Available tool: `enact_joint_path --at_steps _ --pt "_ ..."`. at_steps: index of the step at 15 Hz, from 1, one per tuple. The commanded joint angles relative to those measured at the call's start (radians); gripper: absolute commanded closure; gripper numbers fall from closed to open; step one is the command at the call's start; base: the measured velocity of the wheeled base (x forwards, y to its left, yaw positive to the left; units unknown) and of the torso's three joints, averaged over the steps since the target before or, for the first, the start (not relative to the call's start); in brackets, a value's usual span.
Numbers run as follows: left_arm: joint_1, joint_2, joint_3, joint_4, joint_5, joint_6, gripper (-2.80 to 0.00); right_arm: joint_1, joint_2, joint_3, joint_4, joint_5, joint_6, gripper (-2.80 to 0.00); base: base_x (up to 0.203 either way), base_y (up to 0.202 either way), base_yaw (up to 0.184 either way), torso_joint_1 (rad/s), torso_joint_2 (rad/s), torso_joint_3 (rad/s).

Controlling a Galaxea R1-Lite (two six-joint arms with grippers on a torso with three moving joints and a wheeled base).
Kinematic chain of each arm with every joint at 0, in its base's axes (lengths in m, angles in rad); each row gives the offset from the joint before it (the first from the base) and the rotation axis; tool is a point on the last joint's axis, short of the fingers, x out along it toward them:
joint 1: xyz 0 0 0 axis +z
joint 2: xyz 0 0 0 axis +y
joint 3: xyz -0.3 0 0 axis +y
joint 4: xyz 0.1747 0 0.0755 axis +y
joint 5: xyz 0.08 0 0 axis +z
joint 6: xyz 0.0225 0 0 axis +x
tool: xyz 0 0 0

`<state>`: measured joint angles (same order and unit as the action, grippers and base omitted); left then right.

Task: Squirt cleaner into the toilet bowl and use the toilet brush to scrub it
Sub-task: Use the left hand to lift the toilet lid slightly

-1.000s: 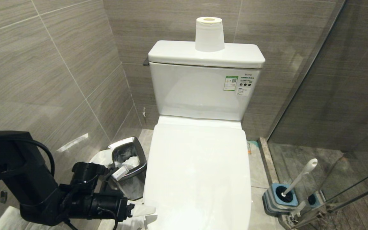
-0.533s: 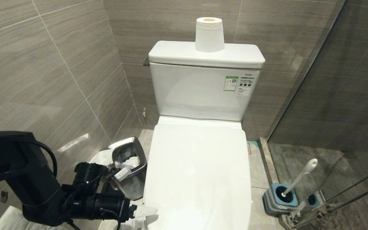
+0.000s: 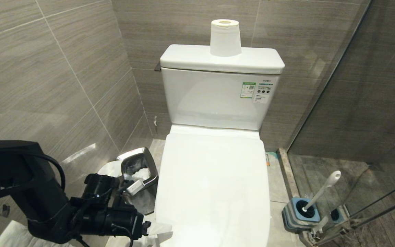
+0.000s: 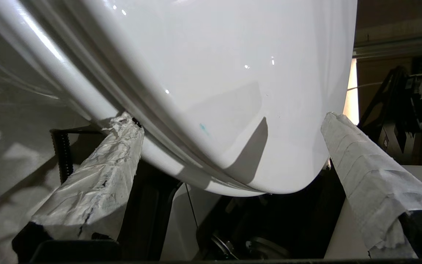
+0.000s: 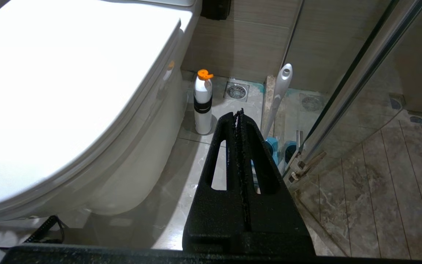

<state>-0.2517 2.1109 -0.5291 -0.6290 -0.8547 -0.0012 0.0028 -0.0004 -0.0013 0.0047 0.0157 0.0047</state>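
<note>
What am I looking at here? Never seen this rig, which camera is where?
It's a two-armed wheeled robot in a bathroom. The wide shot is from its head, looking down on a toilet with the lid shut. The other two cameras sit on the wrists, behind the fingers. The left gripper is open at the lid's front left corner, its taped fingers straddling the edge. The right gripper is shut, empty and parked. The toilet brush stands in its holder on the floor at right. A cleaner bottle stands by the toilet's base, a bin at left, a paper roll on the tank.
</note>
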Motion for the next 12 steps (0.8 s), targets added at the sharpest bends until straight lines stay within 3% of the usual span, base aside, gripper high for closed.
enact_joint_path --at_steps 1,5,9,12 --pt "-0.022 -0.002 0.003 0.002 -0.010 -0.003 -2.80 0.000 0.000 0.000 0.000 0.001 0.000 0.00 0.000 0.000 0.000 0.000 0.00 0.000" --pt "-0.040 -0.036 0.000 -0.004 -0.029 -0.003 -2.80 0.000 0.000 0.000 0.000 0.001 0.000 0.00 0.000 0.000 0.000 0.000 0.00 0.000" --pt "-0.043 -0.075 0.005 0.001 -0.133 -0.010 -2.80 0.000 0.000 0.000 0.000 0.001 0.000 0.00 0.000 0.000 0.000 0.000 0.00 0.000" --pt "-0.040 -0.114 0.006 -0.001 -0.202 -0.051 -2.80 0.000 0.000 0.000 0.000 0.000 0.000 0.00 0.000 0.000 0.000 0.000 0.00 0.000"
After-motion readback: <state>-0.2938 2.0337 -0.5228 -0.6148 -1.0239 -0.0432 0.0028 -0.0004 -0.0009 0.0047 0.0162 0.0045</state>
